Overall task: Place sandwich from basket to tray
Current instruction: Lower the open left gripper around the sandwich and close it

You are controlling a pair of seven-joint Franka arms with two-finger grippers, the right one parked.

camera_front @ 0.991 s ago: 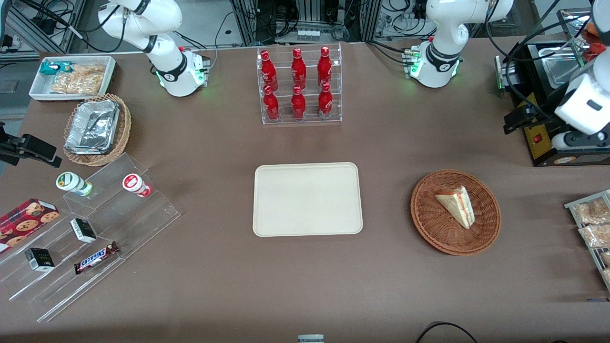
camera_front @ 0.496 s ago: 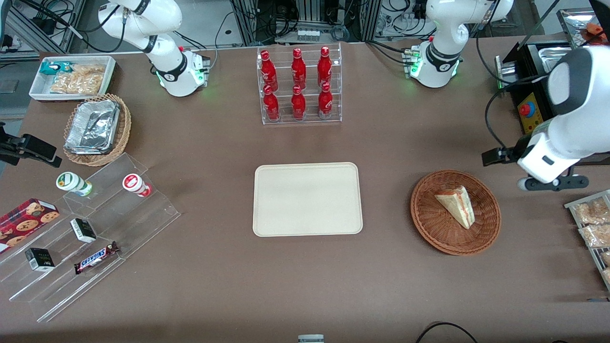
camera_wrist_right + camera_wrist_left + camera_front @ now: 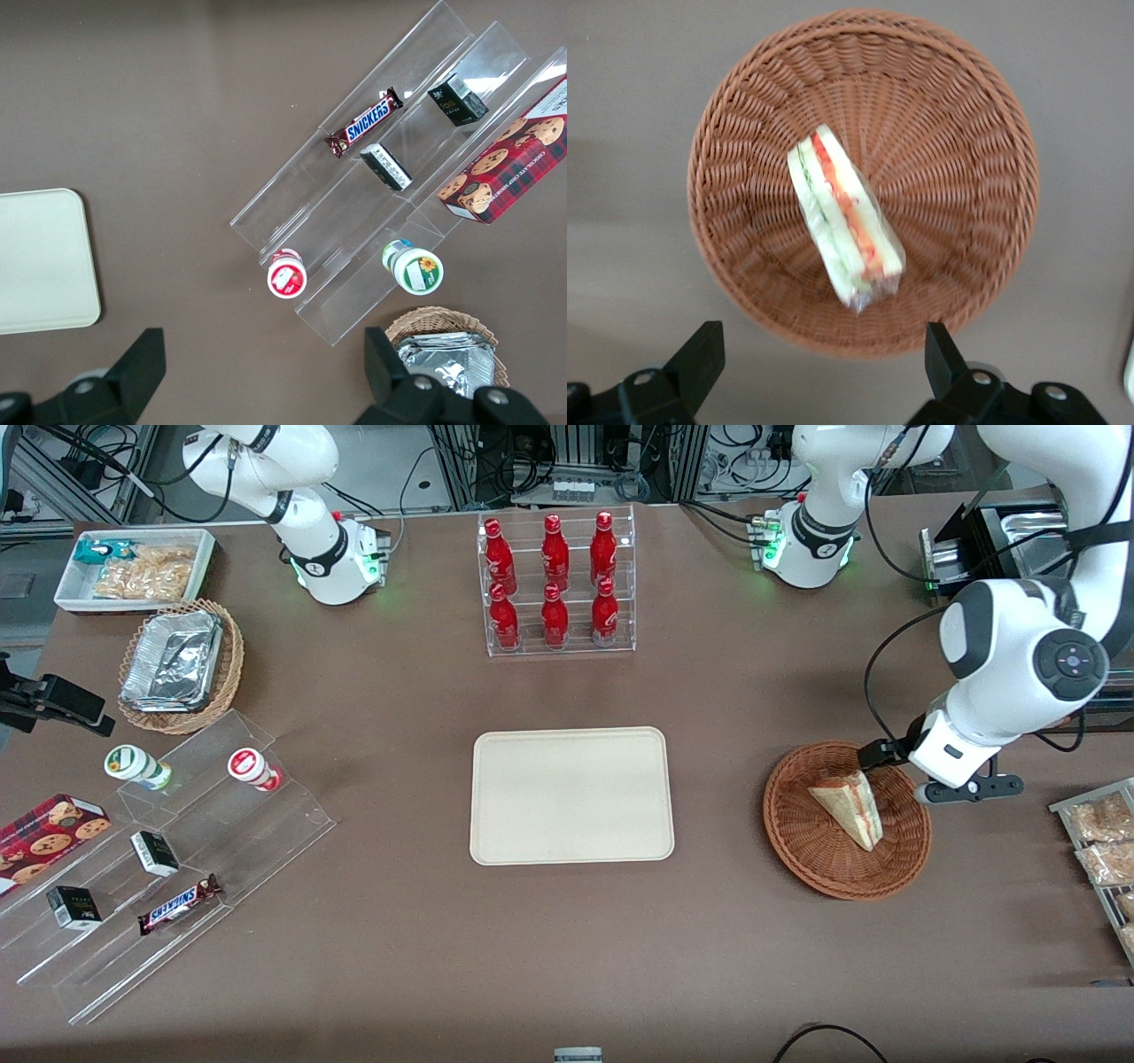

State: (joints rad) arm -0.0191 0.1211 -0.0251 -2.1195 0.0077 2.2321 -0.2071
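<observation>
The sandwich (image 3: 850,808) (image 3: 846,221), a pale bread wedge with red and green filling on its cut edge, lies in the round reddish-brown basket (image 3: 797,850) (image 3: 744,115). My left gripper (image 3: 939,779) (image 3: 819,354) hangs above the basket's rim at the side toward the working arm's end of the table. It is open, its black fingers (image 3: 700,359) spread wide, with nothing between them and clear of the sandwich. The cream tray (image 3: 571,795) (image 3: 40,261) lies flat and bare at mid-table, beside the basket toward the parked arm's end.
A clear rack of red bottles (image 3: 556,584) stands farther from the camera than the tray. Bagged snacks (image 3: 1103,850) lie at the working arm's end, with a black appliance (image 3: 1001,558) farther back. A clear stepped shelf (image 3: 177,850), a foil-filled wicker basket (image 3: 182,664) and a white bin (image 3: 133,567) sit toward the parked arm's end.
The left arm has swung in from the table's end by the black appliance, coming nearer the camera until its gripper hangs over the basket's rim. Sandwich, basket and tray have not moved.
</observation>
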